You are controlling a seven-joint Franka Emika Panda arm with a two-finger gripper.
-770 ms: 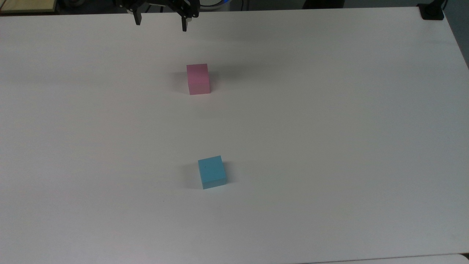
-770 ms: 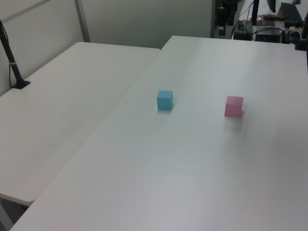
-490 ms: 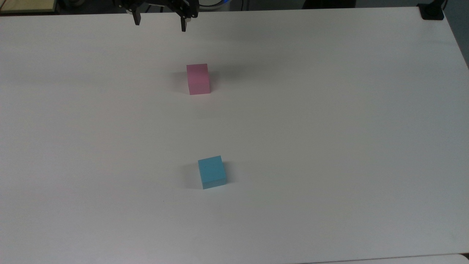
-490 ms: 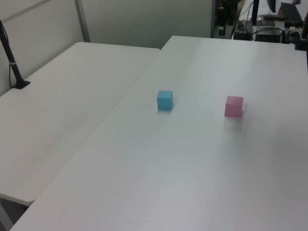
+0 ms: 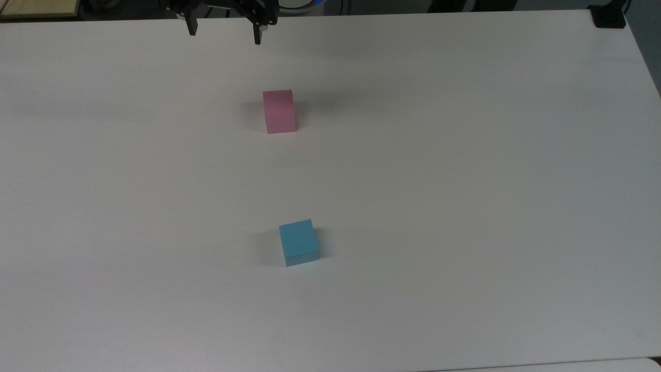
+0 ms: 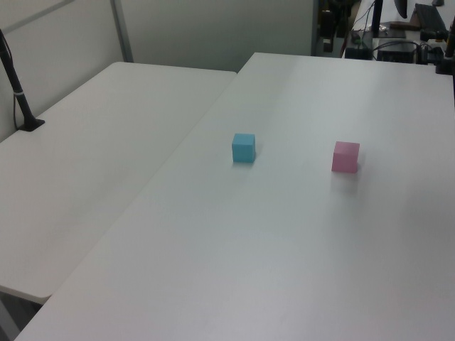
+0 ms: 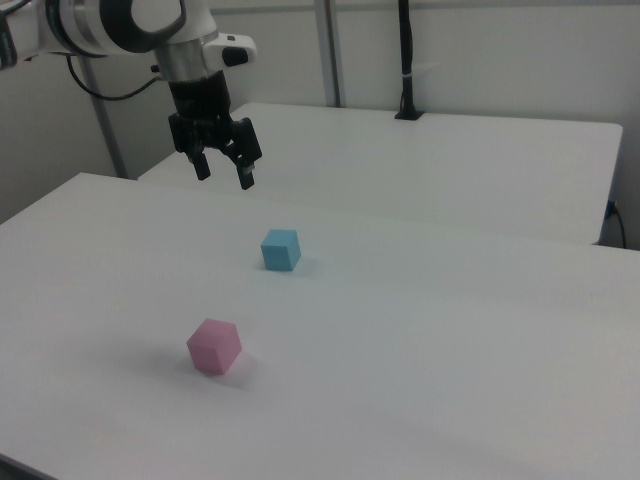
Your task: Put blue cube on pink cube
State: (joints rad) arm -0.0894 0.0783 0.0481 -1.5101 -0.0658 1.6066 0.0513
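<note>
The blue cube (image 5: 299, 242) rests on the white table (image 5: 465, 181) toward the top view's lower middle; it also appears as the blue cube (image 6: 243, 147) and the blue cube (image 7: 280, 249). The pink cube (image 5: 279, 111) stands apart from it, higher in the top view, and is seen again as the pink cube (image 6: 345, 156) and the pink cube (image 7: 214, 346). My gripper (image 5: 224, 33) hangs at the top view's upper edge, beyond the pink cube. In the right view my gripper (image 7: 224, 174) hovers high above the table, open and empty, its black fingers spread.
A second white table (image 6: 92, 156) adjoins on the left view's left. A black post (image 6: 18, 92) stands on it. A black clamp (image 5: 608, 15) sits at the top view's upper right corner. Cables and equipment (image 6: 398, 39) lie past the far edge.
The gripper has not moved in the top view. Both cubes have stayed put.
</note>
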